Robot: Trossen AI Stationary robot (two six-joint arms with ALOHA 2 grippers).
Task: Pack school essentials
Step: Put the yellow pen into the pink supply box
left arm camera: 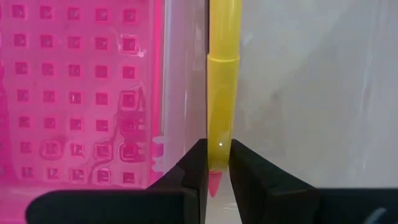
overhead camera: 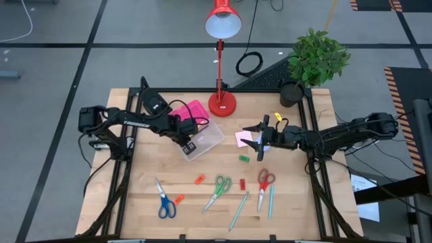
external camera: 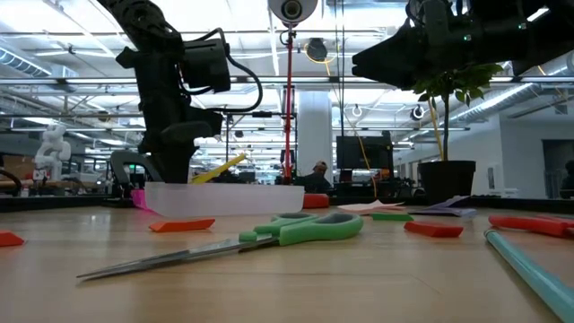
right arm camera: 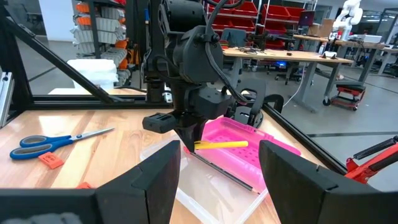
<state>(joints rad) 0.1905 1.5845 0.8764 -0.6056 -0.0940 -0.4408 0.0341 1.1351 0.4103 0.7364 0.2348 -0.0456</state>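
The left gripper is closed on a yellow marker, held over the clear box near the table's back left; the marker's pink end is seen pinched between the fingers. In the low view the marker is seen tilted just above the box, under the left gripper. The pink lid is laid just behind the box, by the red lamp.

The right gripper is held wide, nothing between its fingers, raised over the table's middle right, near a pink pad. From its wrist view the left gripper, the marker, the box and the lid are seen ahead.

Still on the table: blue scissors front left with an orange eraser beside them, another orange eraser, green scissors, a red eraser, a green eraser, red scissors, and two teal pens near the front. A potted plant is set at the back right corner.

In the low view a teal pen is nearest the camera.
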